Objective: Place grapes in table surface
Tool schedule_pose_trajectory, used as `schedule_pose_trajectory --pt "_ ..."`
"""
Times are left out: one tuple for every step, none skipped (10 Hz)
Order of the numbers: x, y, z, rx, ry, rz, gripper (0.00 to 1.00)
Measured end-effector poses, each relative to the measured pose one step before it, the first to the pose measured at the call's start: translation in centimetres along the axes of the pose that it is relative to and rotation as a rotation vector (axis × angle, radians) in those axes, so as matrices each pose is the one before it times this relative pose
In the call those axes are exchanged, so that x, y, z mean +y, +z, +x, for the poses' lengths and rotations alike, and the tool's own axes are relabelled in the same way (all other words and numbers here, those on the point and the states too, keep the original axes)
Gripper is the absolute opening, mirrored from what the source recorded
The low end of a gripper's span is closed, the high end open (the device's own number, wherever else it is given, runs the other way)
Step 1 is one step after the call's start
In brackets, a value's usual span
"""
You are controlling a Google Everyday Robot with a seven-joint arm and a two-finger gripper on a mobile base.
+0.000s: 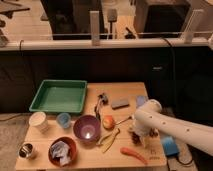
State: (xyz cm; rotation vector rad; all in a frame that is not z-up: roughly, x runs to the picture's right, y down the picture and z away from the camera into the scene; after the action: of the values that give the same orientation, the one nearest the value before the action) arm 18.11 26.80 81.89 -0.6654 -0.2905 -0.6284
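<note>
The grapes [135,137] show as a small dark knobbly cluster low over the table surface [126,92], right of centre; whether they rest on the wood I cannot tell. My gripper [141,136] is at the end of the white arm [170,126], which reaches in from the right. The gripper points down and sits right at the grapes, partly hidden by the wrist. An orange carrot [133,154] lies just in front of it and a red-yellow apple [108,122] just to its left.
A green tray [59,83] sits at the back left. In front stand a white cup [38,121], a small blue cup [63,120], a purple bowl [87,128], a red bowl [62,150] and a metal cup [27,151]. A yellow peel [110,139], a grey block [120,104] and a blue sponge [170,146] lie nearby.
</note>
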Motion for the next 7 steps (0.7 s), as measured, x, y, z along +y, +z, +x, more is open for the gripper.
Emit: schedule_pose_trajectory --pt "0.001 -0.002 0.0 -0.00013 0.00008 0.00009 0.8" --pt "-0.024 -0.276 0.379 0.0036 0.00812 0.00468 0.8" --pt "-0.121 -0.666 1.141 0.01726 0.01559 0.01225 0.8" --pt "-0.17 -0.647 1.055 0.01423 0.01548 0.01428 0.78" --pt "-0.096 -0.565 1.32 0.00895 0.00445 0.01428 0.69" --pt "0.083 -0.21 0.42 0.00314 0.00062 0.0056 0.61" --pt "0.117 -0.162 0.232 0.00224 0.00179 0.00429 0.5"
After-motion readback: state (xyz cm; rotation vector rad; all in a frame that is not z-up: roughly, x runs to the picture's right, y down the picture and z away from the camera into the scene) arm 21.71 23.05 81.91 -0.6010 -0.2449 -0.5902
